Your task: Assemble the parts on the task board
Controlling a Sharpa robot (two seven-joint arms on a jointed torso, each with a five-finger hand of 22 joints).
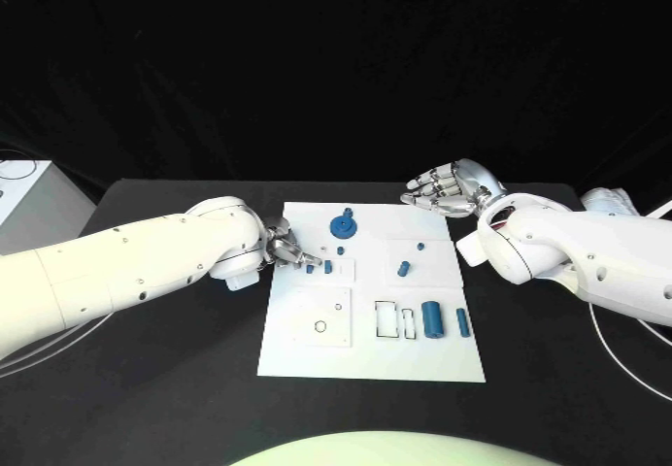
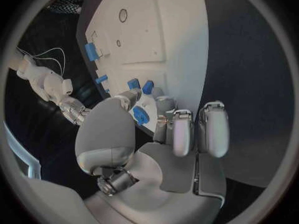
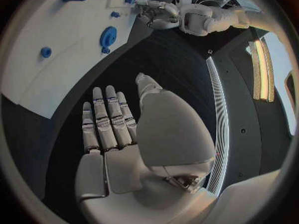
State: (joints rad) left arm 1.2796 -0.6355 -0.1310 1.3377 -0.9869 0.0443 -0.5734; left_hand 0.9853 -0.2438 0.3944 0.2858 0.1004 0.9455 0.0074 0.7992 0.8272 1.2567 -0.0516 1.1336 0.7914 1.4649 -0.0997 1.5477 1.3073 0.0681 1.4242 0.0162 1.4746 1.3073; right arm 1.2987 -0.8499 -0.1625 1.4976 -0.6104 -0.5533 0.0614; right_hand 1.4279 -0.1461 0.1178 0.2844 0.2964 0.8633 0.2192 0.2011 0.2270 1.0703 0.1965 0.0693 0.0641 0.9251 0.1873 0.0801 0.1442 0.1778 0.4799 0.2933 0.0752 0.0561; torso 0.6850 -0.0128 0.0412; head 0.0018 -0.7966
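The white task board [image 1: 371, 349] lies mid-table. On it are a blue gear [image 1: 343, 228], two small blue pegs [image 1: 319, 267] side by side, more pegs [image 1: 403, 269] and two blue cylinders [image 1: 433, 318] near its right edge. My left hand [image 1: 291, 252] hovers at the board's left edge with curled fingers beside the pegs. In the left wrist view a blue part [image 2: 140, 115] shows between the thumb and fingertips [image 2: 168, 115]; I cannot tell whether they pinch it. My right hand [image 1: 446, 189] is raised past the board's far right corner, fingers straight and holding nothing.
A white box [image 1: 28, 199] stands at the table's far left. A white cable [image 1: 617, 335] loops on the black table [image 1: 168, 388] under the right arm. Rectangular slots [image 1: 386, 320] and round holes [image 1: 322, 326] mark the board's near half.
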